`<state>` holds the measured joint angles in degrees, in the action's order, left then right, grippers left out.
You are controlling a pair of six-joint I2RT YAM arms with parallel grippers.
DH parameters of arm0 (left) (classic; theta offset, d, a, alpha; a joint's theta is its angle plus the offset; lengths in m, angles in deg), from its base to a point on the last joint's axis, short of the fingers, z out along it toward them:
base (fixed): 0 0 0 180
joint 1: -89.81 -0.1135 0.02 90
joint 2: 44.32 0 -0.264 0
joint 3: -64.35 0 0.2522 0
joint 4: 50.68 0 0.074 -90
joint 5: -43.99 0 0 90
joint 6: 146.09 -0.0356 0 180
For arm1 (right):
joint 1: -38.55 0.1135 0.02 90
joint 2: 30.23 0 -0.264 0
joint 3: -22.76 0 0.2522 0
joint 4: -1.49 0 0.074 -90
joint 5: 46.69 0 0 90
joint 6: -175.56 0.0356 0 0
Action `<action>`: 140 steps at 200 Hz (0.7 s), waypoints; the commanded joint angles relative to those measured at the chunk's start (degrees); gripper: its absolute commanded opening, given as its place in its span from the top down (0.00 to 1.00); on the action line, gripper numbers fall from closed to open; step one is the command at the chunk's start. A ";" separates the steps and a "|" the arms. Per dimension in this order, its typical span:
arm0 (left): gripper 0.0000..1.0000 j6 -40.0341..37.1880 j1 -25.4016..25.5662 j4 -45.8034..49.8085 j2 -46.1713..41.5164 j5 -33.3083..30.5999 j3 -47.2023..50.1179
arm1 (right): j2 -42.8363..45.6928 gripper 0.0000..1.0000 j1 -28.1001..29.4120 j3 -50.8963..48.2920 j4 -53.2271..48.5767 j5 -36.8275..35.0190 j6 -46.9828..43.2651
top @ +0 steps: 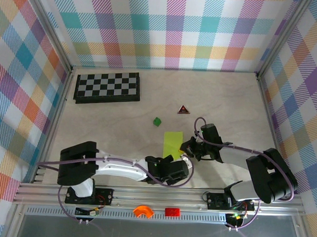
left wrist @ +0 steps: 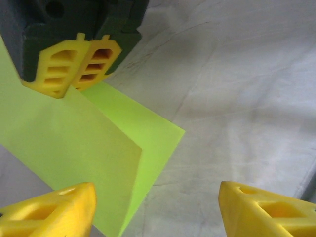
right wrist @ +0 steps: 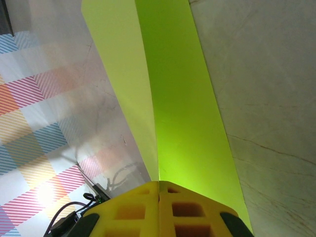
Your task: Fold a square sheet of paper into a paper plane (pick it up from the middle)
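The lime yellow-green paper [top: 172,143] lies on the table in front of the arms, folded along a centre crease, one flap standing up [left wrist: 74,143]. My right gripper [right wrist: 159,190] is shut on the crease at the paper's [right wrist: 173,98] edge; from above it [top: 185,148] sits at the sheet's right side. In the left wrist view its yellow fingers [left wrist: 74,64] pinch the sheet at top left. My left gripper [left wrist: 158,212] is open at the paper's near end, its left fingertip [left wrist: 49,212] against the raised flap and the right fingertip [left wrist: 266,210] over bare table. From above, the left gripper [top: 186,162] is just below the sheet.
A black-and-white chessboard [top: 108,87] lies at the back left. A red triangle [top: 183,109] and a small dark green block [top: 157,121] sit beyond the paper. An orange piece [top: 142,211] and a red piece [top: 171,211] rest on the front rail.
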<state>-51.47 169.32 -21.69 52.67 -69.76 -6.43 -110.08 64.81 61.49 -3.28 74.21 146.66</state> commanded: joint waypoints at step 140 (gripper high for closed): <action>0.64 0.30 1.01 4.09 7.88 -15.22 -6.38 | 1.53 0.95 -0.25 1.40 -2.41 0.77 -0.37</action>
<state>-51.32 169.67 -18.33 60.32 -83.51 -11.50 -109.95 64.81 61.62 -4.57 74.19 146.64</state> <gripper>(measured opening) 0.409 0.064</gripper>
